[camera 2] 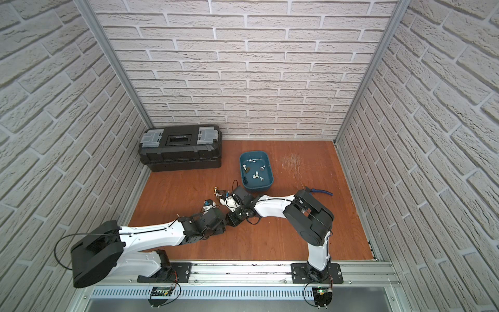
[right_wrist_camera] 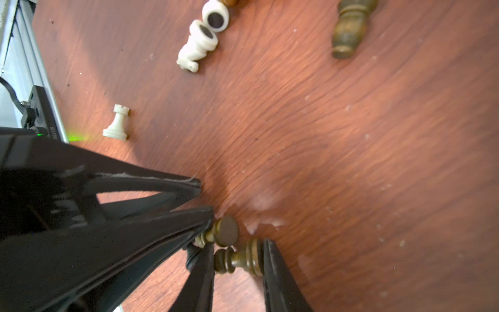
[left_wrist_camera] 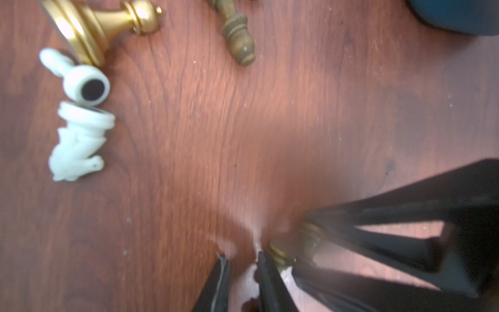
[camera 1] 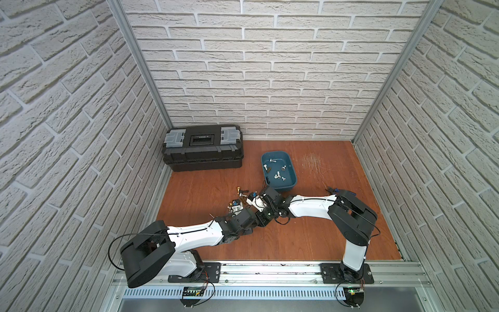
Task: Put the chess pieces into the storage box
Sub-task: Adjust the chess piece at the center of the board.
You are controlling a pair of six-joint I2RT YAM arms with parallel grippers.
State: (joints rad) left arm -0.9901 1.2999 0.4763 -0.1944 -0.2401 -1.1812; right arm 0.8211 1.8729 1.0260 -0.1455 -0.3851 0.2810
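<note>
We log the right gripper point(right_wrist_camera: 239, 250) clamped on a bronze pawn point(right_wrist_camera: 240, 260) that lies on its side. The left gripper point(left_wrist_camera: 240, 256) has its fingers nearly together, and what lies between them is too blurred to tell. Loose chess pieces point(camera 1: 238, 190) lie at 11 o'clock of both. The teal storage box point(camera 1: 283, 187) at 1 o'clock holds several more.

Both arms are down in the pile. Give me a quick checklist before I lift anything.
1. Right end effector closed on the brass pawn: ok.
2. Left end effector holding a piece: cannot tell; something white sits between its jaws.
3. Second brass piece clear of the pawn: not ok, right beside it.
4. Gap between the two end effectors: not ok, crowded together.
5. Blue box open with room: ok.
</note>
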